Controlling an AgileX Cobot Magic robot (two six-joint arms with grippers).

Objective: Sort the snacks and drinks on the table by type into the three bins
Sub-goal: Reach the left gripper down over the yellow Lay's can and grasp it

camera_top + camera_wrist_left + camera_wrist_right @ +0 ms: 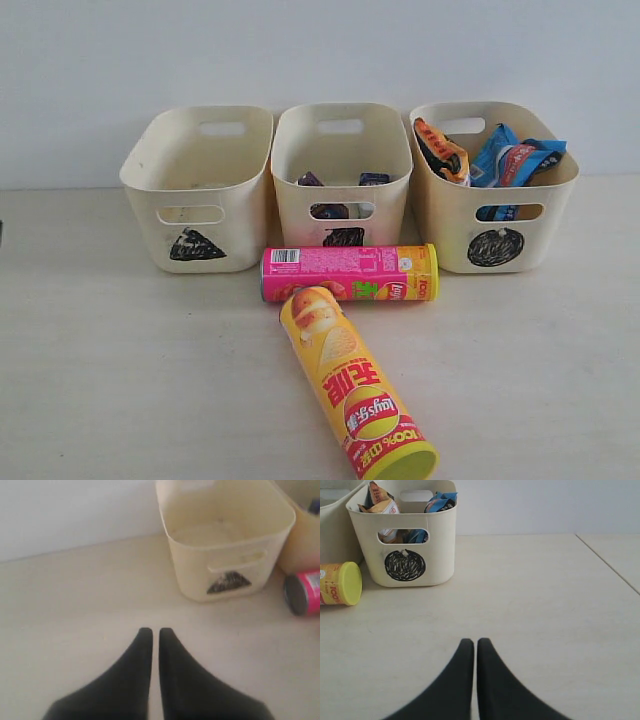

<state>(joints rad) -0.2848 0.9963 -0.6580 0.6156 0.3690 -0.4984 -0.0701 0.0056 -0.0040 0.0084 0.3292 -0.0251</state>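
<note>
A pink chip tube (350, 273) lies on its side in front of the middle bin, and a yellow chip tube (355, 384) with a lime-green lid lies slantwise just in front of it. The triangle bin (198, 186) at the left holds nothing I can see. Small dark purple boxes (340, 182) sit in the square bin (342, 170). Orange and blue packets (495, 153) fill the circle bin (492, 185). My left gripper (151, 631) is shut over bare table, short of the triangle bin (227, 540). Also shut over bare table is my right gripper (471, 641), well short of the circle bin (405, 535). Neither arm shows in the exterior view.
The pale beige table (120, 360) meets a white wall behind the bins. A seam (610, 565) runs across the table to the far side of the right gripper. The pink tube's lime-green lid (347, 583) shows beside the circle bin.
</note>
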